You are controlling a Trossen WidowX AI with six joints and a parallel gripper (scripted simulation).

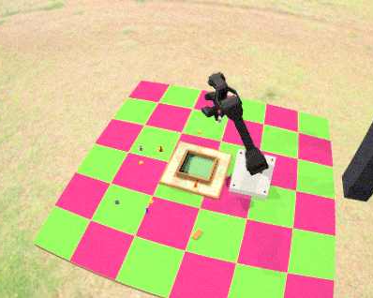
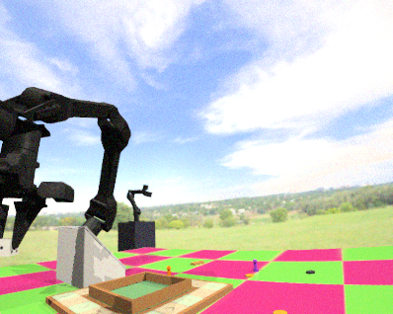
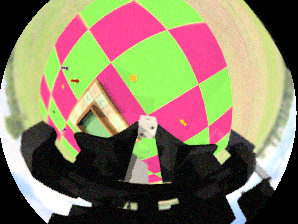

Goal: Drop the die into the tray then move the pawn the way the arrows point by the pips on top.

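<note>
Fingers (image 2: 4, 240) clamped on the white die (image 2: 3, 248), holding it off the checkered worktop (image 1: 264, 244) at the far left of the exterior view! One dark pip faces us. From the top view, the arm (image 1: 241, 126) reaches toward the upper middle of the frame, away from the board (image 1: 171, 174). The tray (image 1: 197, 165) sits at the board's centre, and an orange pawn (image 1: 195, 185) stands on its near edge.
</note>
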